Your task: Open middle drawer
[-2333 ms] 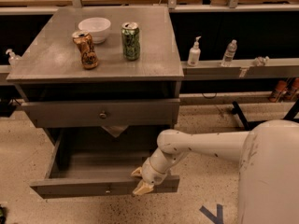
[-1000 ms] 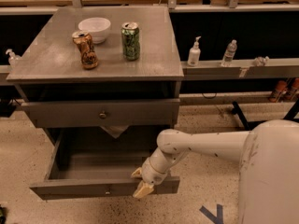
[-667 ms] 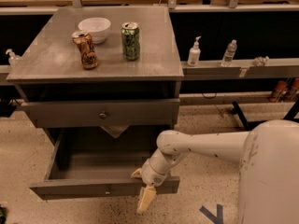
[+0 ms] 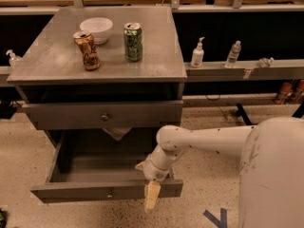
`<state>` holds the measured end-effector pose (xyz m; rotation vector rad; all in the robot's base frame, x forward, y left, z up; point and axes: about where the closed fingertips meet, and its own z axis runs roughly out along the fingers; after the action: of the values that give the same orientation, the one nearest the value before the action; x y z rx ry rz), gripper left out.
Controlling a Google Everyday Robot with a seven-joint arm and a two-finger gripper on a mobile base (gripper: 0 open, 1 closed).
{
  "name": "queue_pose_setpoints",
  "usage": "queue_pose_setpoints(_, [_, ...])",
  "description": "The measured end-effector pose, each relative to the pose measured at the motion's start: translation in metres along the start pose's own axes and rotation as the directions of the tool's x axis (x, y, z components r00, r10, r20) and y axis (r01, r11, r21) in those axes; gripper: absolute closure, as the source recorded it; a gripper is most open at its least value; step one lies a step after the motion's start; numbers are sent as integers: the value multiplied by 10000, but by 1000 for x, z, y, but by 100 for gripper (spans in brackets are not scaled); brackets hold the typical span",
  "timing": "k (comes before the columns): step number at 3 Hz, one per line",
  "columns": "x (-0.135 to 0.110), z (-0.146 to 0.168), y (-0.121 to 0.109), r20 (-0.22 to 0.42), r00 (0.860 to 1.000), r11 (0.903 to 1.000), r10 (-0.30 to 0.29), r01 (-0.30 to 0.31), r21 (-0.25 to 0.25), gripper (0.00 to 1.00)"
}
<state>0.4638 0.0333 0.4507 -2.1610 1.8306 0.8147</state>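
The middle drawer (image 4: 85, 192) is the grey drawer pulled well out of the cabinet, its bare inside showing. A small round knob (image 4: 110, 193) sits on its flat front. My gripper (image 4: 145, 186) is at that front panel, a little right of the knob, on the end of my white arm (image 4: 204, 139). It stands open. One tan finger (image 4: 152, 196) hangs down across the panel and the other tip (image 4: 140, 166) pokes out above the drawer's rim. Nothing is held.
Above it, another grey drawer (image 4: 105, 117) sits nearly flush. On the cabinet top (image 4: 156, 56) stand a white bowl (image 4: 96, 28), a brown can (image 4: 87, 50) and a green can (image 4: 133, 42). Bottles (image 4: 197, 53) line a shelf at right. My white body (image 4: 273, 175) fills the lower right.
The drawer has stayed pulled out. My gripper has let go of the knob area: one finger has swung down in front of the panel.
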Motion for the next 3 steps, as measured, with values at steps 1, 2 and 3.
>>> queue_pose_setpoints(1, [6,1,-8,-483,9987,9999,-149,152,55,0])
queue_pose_setpoints(2, [19,17,-2,-491,9988,9993,24,-43,-381,15])
queue_pose_setpoints(3, [25,33,25,-215,9992,9948,334,-353,-959,43])
